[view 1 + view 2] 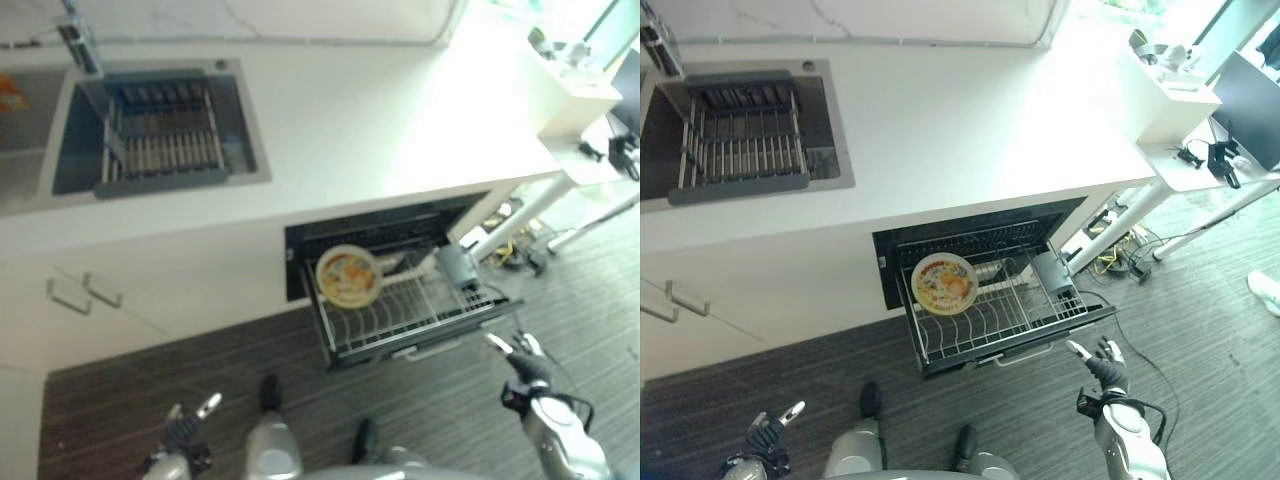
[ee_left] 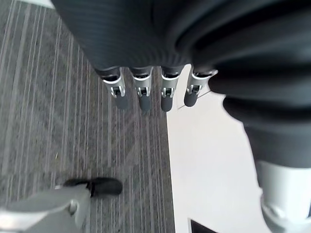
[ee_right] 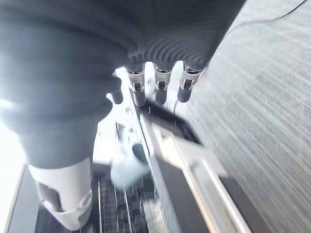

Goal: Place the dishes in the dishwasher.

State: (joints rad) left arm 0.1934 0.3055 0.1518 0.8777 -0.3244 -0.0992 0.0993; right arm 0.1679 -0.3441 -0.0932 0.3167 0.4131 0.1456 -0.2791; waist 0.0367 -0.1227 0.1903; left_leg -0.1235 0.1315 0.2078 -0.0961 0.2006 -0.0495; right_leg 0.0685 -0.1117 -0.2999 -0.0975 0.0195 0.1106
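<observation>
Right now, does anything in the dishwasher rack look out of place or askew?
Nothing stands out. One patterned plate stands on edge in the pulled-out rack, a grey cutlery basket at the rack's right. Both hands, left and right, are open and apart from it.

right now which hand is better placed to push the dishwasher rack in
Right. The right hand hangs open just off the pulled-out rack at its front corner, while the left hand hangs over the floor far to the rack's other side.

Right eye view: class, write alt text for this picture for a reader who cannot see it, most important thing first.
A patterned plate stands in the pulled-out wire rack of an open dishwasher under a white counter. The robot's right hand, fingers open, hangs near the rack's front right corner; its left hand hangs low over the dark floor. A drying rack sits in the sink.
</observation>
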